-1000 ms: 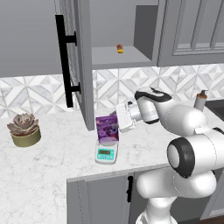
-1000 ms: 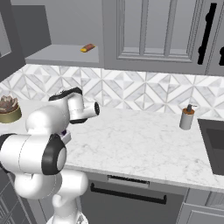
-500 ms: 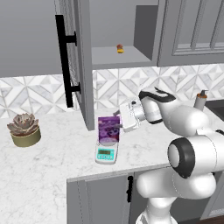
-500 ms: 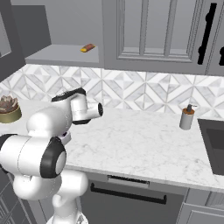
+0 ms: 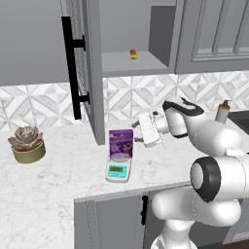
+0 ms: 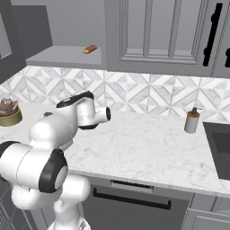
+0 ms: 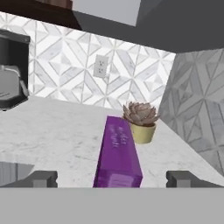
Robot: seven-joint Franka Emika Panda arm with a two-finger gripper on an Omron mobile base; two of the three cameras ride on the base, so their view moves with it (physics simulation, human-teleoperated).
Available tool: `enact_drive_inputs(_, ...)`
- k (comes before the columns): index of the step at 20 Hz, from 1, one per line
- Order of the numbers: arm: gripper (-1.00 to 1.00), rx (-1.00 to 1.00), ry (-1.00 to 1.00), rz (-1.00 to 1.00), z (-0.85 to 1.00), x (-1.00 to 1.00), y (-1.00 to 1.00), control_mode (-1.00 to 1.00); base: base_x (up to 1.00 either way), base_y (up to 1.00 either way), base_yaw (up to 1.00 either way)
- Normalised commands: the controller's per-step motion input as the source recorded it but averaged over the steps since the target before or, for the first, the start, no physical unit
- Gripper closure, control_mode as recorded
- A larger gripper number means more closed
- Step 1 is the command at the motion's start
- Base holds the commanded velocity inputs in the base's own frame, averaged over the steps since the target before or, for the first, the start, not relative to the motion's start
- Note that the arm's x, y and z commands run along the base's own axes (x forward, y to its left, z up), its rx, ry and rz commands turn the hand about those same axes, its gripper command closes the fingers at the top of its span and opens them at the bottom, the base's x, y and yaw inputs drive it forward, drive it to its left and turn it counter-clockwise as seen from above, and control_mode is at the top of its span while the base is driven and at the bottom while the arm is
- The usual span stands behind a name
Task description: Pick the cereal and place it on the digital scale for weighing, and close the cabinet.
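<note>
The purple cereal box (image 5: 120, 145) stands upright on the white and teal digital scale (image 5: 118, 171), whose display faces the counter's front edge. My gripper (image 5: 139, 131) hangs just to the right of the box, open and apart from it. In the hand view the cereal (image 7: 117, 153) shows narrow side on, a little ahead of my gripper (image 7: 113, 179), whose fingertips (image 7: 43, 178) are spread wide with nothing held. The grey upper cabinet's door (image 5: 92, 73) stands open, its black bar handle (image 5: 73, 68) facing left, right behind and above the box.
A succulent pot (image 5: 28, 144) sits on the counter at the left. A small orange-red item (image 5: 133, 54) lies on the open cabinet's shelf. A soap dispenser (image 6: 192, 120) stands near the sink (image 6: 220, 148) at the right. A black appliance (image 7: 11, 70) stands further along the counter.
My gripper has drawn back slightly to the right, away from the cereal. The box stays upright on the scale, and the cabinet door has not moved.
</note>
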Motion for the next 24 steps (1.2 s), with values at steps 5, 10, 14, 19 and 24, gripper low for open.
enact_drive_inputs(5, -1.00, 0.00, -0.38, 0.00, 0.45, -0.76, -0.02, -1.00, 0.00, 0.00, 0.00)
enact_drive_inputs(10, -1.00, -0.03, -0.50, 0.00, 0.87, -0.89, 0.02, -1.00, 0.00, 0.00, 0.00)
enact_drive_inputs(14, -1.00, -0.04, -0.43, 0.00, 0.90, -0.91, 0.10, -1.00, 0.00, 0.00, 0.00)
enact_drive_inputs(19, -1.00, 0.00, -0.40, 0.00, 0.71, -0.89, 0.27, -1.00, 0.00, 0.00, 0.00)
enact_drive_inputs(24, -1.00, -0.02, -0.36, 0.00, 0.77, -0.79, 0.35, -1.00, 0.00, 0.00, 0.00)
